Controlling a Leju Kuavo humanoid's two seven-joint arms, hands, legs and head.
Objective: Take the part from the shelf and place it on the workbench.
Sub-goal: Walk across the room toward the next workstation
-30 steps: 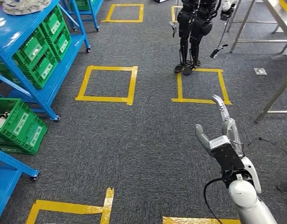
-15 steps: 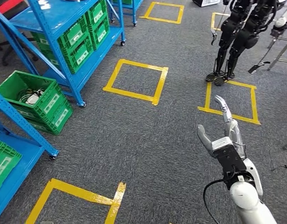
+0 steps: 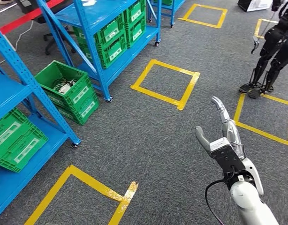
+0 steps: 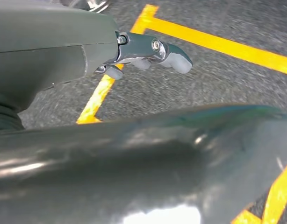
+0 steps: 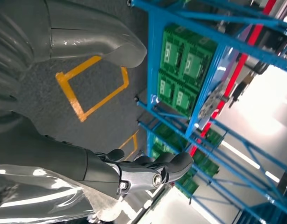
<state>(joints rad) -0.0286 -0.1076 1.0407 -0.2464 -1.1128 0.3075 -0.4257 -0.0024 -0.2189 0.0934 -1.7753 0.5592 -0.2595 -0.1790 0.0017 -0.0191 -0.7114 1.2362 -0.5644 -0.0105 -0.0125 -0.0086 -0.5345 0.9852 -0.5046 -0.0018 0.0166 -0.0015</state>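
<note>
Reaching forward at about 4 o'clock in the head view, the right hand (image 3: 224, 140) holds nothing: its fingers (image 3: 220, 108) stretch ahead and the thumb (image 3: 202, 138) stands apart to the side. In the right wrist view the same hand (image 5: 99, 140) shows a thick thumb and dark fingers (image 5: 149, 172) extended with nothing between them. The left hand (image 4: 99, 51) appears in its wrist view with a finger (image 4: 160, 49) held out straight over grey carpet (image 4: 212, 79) and yellow tape (image 4: 219, 42), gripping nothing.

Beyond the right hand, the blue shelf (image 3: 96, 51) stands at 11 o'clock, with green crates (image 3: 114, 35) on its lower level and 2 more green crates stacked on the floor just beside its leg. Another blue rack (image 3: 15, 117) with tilted green crates (image 3: 15, 138) sits at 9 o'clock. Which crate holds the part cannot be told. A dark robot (image 3: 273, 51) stands at 2 o'clock by a yellow taped square (image 3: 165, 84).

Compared with 0.5 s ago, the whole picture has slid rightward: the camera has turned toward the shelf, which now lies nearer the middle, while the right hand keeps the same pose.
</note>
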